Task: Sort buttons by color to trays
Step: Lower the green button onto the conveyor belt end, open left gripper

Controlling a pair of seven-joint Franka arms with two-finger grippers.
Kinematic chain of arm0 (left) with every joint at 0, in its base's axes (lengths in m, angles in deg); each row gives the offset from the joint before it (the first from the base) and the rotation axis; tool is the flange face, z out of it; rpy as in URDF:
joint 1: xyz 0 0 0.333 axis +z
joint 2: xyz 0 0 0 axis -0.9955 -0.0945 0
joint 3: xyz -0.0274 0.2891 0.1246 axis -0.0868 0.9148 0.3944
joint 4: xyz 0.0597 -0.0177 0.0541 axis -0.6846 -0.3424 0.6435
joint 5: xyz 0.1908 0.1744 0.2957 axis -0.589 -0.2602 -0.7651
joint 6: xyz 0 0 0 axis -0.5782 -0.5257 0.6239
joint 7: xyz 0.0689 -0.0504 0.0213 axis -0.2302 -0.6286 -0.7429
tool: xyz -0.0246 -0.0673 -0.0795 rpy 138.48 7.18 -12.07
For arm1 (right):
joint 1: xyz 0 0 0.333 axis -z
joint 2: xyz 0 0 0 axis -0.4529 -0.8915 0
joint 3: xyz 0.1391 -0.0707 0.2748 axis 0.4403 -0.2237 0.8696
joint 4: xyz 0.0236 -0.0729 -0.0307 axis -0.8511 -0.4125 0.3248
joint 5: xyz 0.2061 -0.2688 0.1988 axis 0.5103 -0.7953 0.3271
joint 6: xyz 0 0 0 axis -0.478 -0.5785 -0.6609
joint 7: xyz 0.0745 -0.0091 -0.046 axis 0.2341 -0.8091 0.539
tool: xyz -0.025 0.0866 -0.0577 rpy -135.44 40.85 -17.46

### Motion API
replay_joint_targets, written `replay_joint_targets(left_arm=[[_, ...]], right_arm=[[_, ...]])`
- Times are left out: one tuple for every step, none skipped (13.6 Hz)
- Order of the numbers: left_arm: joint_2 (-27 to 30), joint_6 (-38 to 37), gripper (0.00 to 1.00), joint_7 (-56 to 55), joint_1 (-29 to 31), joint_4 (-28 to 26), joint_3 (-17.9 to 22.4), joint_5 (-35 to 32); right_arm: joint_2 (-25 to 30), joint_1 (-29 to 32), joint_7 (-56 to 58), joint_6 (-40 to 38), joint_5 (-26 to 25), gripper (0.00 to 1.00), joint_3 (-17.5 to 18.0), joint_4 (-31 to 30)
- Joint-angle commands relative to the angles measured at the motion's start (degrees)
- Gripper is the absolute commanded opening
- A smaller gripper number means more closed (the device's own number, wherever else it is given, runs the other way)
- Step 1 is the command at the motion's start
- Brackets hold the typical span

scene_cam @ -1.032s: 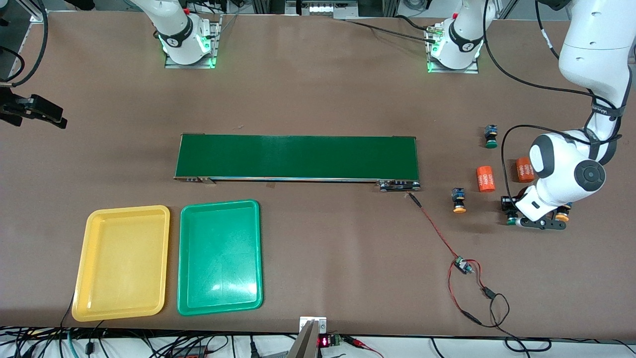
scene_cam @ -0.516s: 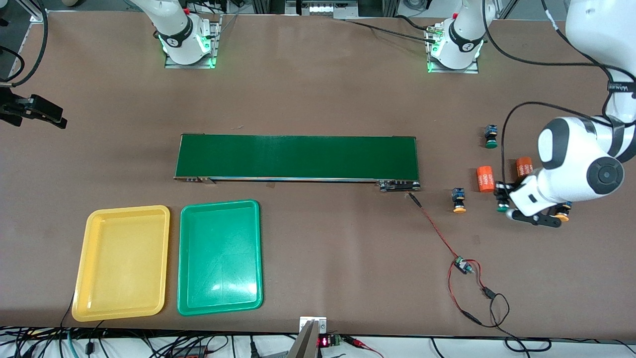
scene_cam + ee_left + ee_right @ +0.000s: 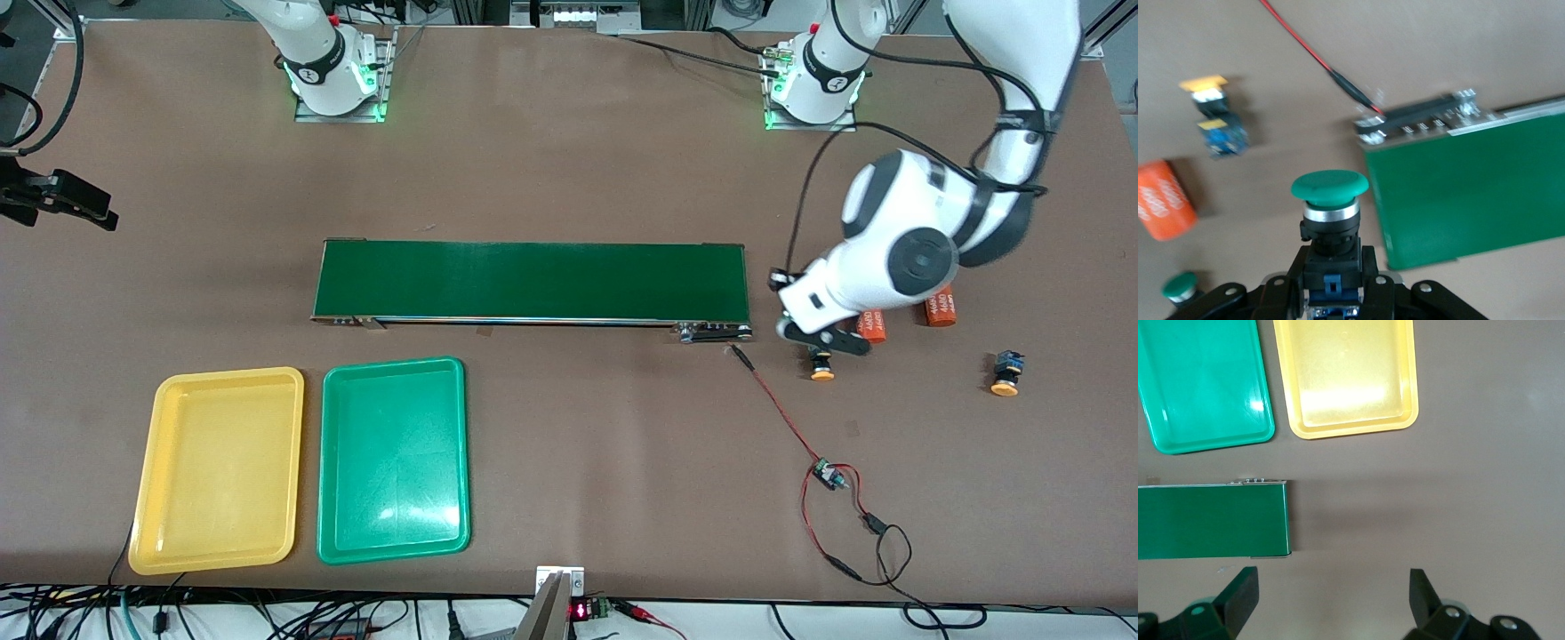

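Green-capped button (image 3: pixel 1329 220) sat clenched in left gripper (image 3: pixel 1331 297) jaws above the counter (image 3: pixel 569 160), near conveyor belt (image 3: pixel 532 281); right gripper (image 3: pixel 1331 600) jaws gaped, waiting. A shallow grip could have let it slip.

The front camera looks down from high across the table. Both wrist cameras face downward, sharing the conveyor belt (image 3: pixel 532 280), seen below the trays (image 3: pixel 391 458) in the right one.

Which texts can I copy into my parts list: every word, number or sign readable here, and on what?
None reads clearly enough to quote.
White print on the two orange cylinders: some digits, too blurred to read.
Red digits on the small display at the table edge nearest the front camera: too small to read.
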Motion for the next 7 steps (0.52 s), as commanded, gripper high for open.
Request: replay_joint_targets(left_arm=[[2.32, 3.13, 0.31, -2.43, 0.71, -5.79, -2.46, 0.09], [2.58, 5.15, 0.31, -3.04, 0.72, -7.9, -2.9, 0.09], [2.58, 7.61, 0.31, -4.88, 0.72, -9.75, -4.3, 0.18], [2.32, 10.41, 0.31, -7.07, 0.63, -11.33, -5.36, 0.18], [2.14, 13.4, 0.31, -9.09, 0.45, -12.83, -6.06, 0.18], [1.71, 15.95, 0.32, -9.72, 0.45, -14.32, -6.24, 0.18], [1.01, 18.42, 0.32, -9.73, 0.54, -15.47, -6.33, 0.18]], right_arm=[[1.33, 0.63, 0.19, 1.08, 0.79, 1.0, 0.28, -1.53], [1.33, 0.63, 0.19, 1.17, 0.79, 1.0, 0.28, -1.53], [1.33, 0.63, 0.19, 1.17, 0.79, 1.0, 0.28, -1.53], [1.33, 0.63, 0.19, 1.17, 0.79, 1.0, 0.28, -1.53], [1.33, 0.63, 0.19, 1.17, 0.79, 1.0, 0.37, -1.53], [1.33, 0.54, 0.19, 1.26, 0.79, 1.0, 0.37, -1.53], [1.24, 0.54, 0.19, 1.26, 0.79, 1.0, 0.29, -1.53]])
